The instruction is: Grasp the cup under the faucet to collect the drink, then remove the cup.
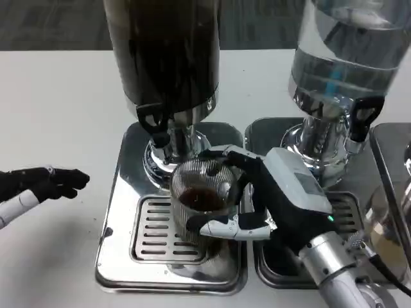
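Dark-liquid dispenser, left drip tray

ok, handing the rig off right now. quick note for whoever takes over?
Right hand: grips the cup from its side.
Left hand: holds nothing, over the table at far left.
Cup: on the drip tray grate, below the black tap of the dark dispenser; some dark drink inside.
Done: grasp, cup placed under the faucet, partly filled.
Left: finish collecting if needed, then take the cup off the tray.
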### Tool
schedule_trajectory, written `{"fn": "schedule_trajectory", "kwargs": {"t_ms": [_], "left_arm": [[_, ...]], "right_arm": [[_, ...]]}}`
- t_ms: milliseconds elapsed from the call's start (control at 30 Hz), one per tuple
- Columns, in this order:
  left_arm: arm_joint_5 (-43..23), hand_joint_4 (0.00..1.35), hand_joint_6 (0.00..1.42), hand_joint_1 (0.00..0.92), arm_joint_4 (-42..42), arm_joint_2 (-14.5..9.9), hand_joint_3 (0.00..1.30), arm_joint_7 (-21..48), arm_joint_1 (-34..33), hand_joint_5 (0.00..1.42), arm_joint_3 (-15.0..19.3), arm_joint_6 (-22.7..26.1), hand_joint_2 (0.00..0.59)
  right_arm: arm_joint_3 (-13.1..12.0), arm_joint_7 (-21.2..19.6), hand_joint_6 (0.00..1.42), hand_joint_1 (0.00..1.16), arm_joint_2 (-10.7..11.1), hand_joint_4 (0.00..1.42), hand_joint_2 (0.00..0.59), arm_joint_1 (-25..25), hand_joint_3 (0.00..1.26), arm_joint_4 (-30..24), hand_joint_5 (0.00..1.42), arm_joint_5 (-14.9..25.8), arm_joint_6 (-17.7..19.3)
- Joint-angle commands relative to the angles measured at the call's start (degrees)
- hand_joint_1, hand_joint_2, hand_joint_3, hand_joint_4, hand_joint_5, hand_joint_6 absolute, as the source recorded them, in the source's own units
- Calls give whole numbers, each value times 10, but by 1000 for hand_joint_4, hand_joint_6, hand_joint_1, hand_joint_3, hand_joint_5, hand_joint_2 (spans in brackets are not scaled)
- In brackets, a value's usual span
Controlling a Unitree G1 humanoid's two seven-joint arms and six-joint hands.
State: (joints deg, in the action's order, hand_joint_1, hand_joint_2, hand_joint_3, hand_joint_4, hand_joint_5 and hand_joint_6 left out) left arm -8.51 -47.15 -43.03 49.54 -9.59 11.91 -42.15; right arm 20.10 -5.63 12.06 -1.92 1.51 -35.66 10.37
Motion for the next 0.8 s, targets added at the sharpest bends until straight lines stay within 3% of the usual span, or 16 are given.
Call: {"fn": "schedule_trajectory", "kwargs": {"t_ms": [33,300,633,800], "left_arm": [[5,274,231,0,8,-1,345,2,-2,282,-10,-11,99],[0,195,220,0,39,0,286,2,20,228,-17,-36,130],[29,4,115,0,115,-14,123,-40,81,48,-12,-140,121],[60,0,81,0,128,-32,60,-73,94,1,-10,-179,101]], "right_arm": [[-20,1,1176,672,4,569,254,9,453,-36,823,11,-4],[-46,17,1189,677,15,569,257,33,458,-73,830,19,-16],[-73,40,1193,686,30,577,269,68,459,-135,833,23,-29],[-87,54,1211,687,37,577,268,83,467,-162,845,32,-36]]}}
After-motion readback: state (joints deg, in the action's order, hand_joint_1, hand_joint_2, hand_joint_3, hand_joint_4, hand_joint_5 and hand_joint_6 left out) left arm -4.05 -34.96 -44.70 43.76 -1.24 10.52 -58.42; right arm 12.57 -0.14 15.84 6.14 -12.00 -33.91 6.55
